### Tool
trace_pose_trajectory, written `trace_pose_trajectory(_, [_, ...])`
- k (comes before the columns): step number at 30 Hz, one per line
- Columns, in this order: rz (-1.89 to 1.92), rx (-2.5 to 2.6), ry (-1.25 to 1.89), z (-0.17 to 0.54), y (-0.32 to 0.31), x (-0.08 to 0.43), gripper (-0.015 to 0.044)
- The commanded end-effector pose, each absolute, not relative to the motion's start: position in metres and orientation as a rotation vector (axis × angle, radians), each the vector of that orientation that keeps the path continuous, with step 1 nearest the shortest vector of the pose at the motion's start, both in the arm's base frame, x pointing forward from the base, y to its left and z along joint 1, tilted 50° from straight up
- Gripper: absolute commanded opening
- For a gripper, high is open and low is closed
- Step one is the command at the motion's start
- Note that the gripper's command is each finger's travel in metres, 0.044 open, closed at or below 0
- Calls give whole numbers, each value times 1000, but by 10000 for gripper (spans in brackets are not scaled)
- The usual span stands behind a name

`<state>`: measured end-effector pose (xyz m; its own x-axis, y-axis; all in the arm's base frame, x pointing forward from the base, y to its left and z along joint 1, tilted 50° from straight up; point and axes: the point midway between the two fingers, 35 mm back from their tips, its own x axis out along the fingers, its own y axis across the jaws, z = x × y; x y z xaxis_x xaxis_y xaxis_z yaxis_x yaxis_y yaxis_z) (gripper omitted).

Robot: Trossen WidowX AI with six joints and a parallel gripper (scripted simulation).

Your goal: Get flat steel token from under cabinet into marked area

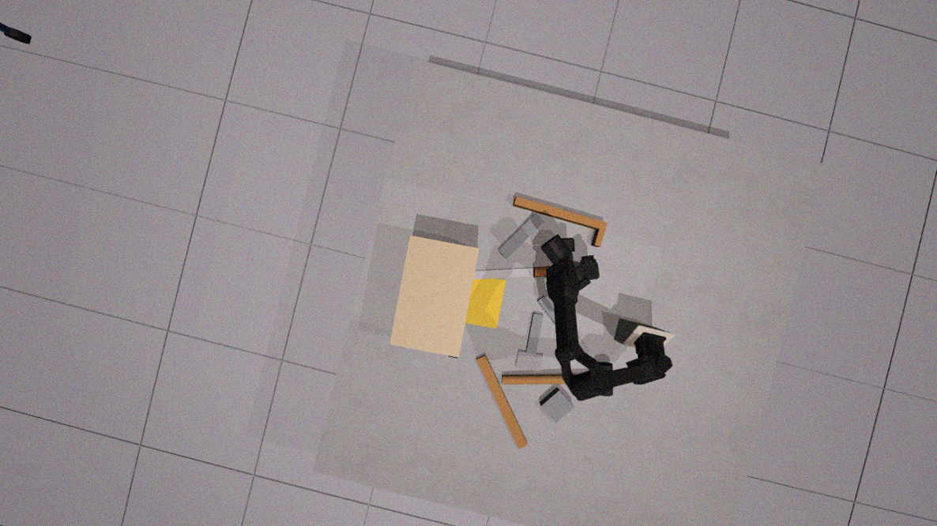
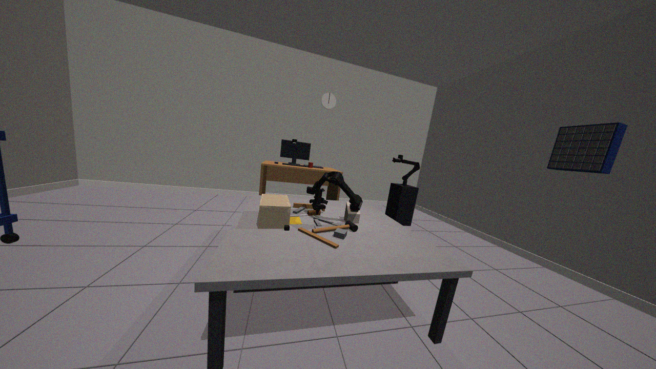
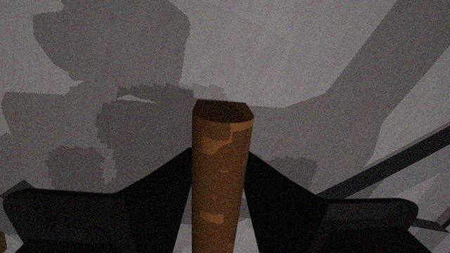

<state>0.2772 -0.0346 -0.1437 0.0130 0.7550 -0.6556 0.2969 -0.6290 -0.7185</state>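
Observation:
The pale wooden cabinet (image 1: 434,298) (image 2: 274,214) stands left of the arm. The yellow marked area (image 1: 484,304) (image 2: 295,220) lies against its front. The steel token is not visible. My gripper (image 3: 218,154) is shut on the wooden handle (image 1: 540,272) (image 2: 311,212) (image 3: 221,190) of a tool, low over the table. In the overhead view the fingers are hidden under the arm. The tool's thin blade (image 1: 503,268) shows edge-on and runs from the handle toward the cabinet, beside the yellow area. Whether its far end is under the cabinet cannot be told.
An orange L-shaped bar (image 1: 558,210) and a grey bar (image 1: 516,237) lie beyond the handle. A grey T-shaped piece (image 1: 533,331), a hammer (image 1: 532,378) (image 2: 330,228), an orange stick (image 1: 501,401) (image 2: 318,237) and a grey block (image 1: 556,405) (image 2: 340,234) lie on the other side.

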Motion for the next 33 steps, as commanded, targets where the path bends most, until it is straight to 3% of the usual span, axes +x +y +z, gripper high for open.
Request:
trace_pose_trajectory(1, [1641,-1931,-1084,-141,-32,289,0])
trace_pose_trajectory(33, [1639,-1932,-1085,-129,-23,334,0])
